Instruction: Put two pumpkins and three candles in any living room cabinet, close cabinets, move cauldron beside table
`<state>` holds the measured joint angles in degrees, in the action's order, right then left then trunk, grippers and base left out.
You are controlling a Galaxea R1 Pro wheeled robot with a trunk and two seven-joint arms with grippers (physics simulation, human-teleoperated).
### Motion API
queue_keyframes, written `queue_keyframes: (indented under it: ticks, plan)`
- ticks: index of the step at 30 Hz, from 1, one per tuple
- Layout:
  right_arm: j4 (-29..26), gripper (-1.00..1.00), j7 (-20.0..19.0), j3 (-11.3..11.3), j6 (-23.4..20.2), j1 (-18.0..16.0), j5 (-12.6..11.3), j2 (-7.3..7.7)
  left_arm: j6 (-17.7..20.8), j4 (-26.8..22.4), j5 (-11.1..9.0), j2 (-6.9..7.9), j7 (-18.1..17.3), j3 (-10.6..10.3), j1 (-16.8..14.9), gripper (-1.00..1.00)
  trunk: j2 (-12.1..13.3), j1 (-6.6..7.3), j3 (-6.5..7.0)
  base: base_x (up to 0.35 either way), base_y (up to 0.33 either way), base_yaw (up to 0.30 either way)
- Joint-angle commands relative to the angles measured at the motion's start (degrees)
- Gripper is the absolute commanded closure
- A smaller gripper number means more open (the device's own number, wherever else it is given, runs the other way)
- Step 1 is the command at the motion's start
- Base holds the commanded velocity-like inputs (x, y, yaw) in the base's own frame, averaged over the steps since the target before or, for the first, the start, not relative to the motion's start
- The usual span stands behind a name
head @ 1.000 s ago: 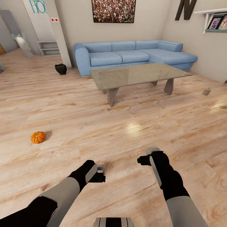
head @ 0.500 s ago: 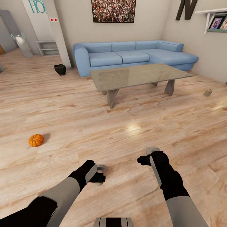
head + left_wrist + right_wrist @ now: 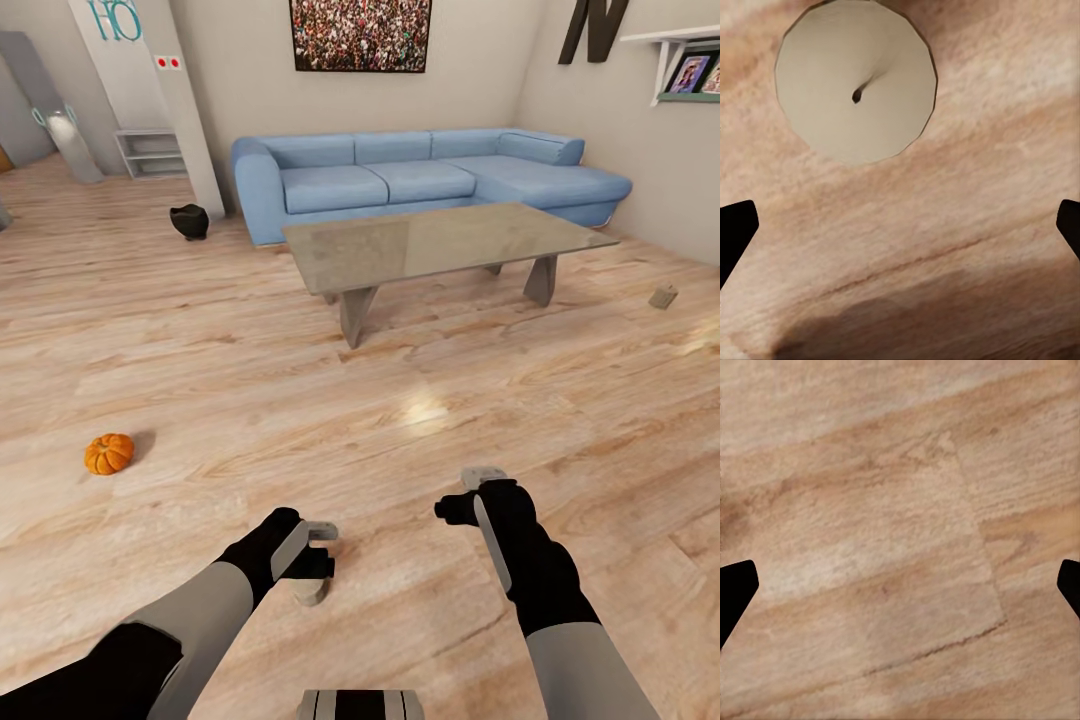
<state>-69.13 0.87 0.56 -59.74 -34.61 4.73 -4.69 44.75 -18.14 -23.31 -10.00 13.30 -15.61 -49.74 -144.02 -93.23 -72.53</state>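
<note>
A beige candle (image 3: 311, 591) stands on the wood floor just under my left gripper (image 3: 319, 547), partly hidden by it. In the left wrist view its round top with a dark wick (image 3: 856, 81) lies off to one side of the open left gripper (image 3: 900, 225), not between the fingers. My right gripper (image 3: 468, 493) hangs open over bare floor (image 3: 900, 547). An orange pumpkin (image 3: 108, 453) lies on the floor at the left. A second candle (image 3: 662, 296) sits at the far right. The black cauldron (image 3: 189, 221) stands beside the sofa's left end. The glass-topped table (image 3: 440, 240) is ahead.
A blue corner sofa (image 3: 420, 175) runs behind the table. A white pillar (image 3: 185, 110) and low white shelves (image 3: 150, 152) stand at the back left. A wall shelf with pictures (image 3: 685, 65) hangs at the upper right. Open floor lies between me and the table.
The whole view has shifted, so the camera moved: the pumpkin drifts left and down, and the near candle has come into sight under the left gripper. Both arms hold their pose.
</note>
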Motion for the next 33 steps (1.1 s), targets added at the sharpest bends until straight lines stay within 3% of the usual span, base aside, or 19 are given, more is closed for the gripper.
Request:
queue_keyframes:
  ticks: [1,10,15,33]
  plan:
    - [-0.04,-1.0,-0.07,0.05,-0.26,-0.02,0.35,-0.02,0.16,-0.06,-0.6,0.0,0.53,-0.22,-0.03,-1.0,-0.02,0.01,-0.04,0.019,0.0,0.0]
    - [-0.04,-1.0,-0.13,0.05,-0.26,-0.02,0.36,0.01,-0.64,-0.06,-0.6,0.0,0.64,-0.22,-0.01,-1.0,-0.02,0.01,-0.04,0.004,0.0,0.0]
    - [-0.04,-1.0,-0.16,0.05,-0.26,-0.02,0.37,0.03,-2.67,0.03,-0.6,0.0,0.74,-0.2,-0.02,-1.0,-0.08,-0.12,-1.15,0.0,0.0,0.0]
    - [-0.04,-1.0,-0.16,0.05,-0.26,-0.02,0.37,0.03,-2.91,0.1,-0.6,0.0,0.76,-0.14,-0.05,-1.0,-0.33,-0.59,-5.14,0.0,0.0,0.0]
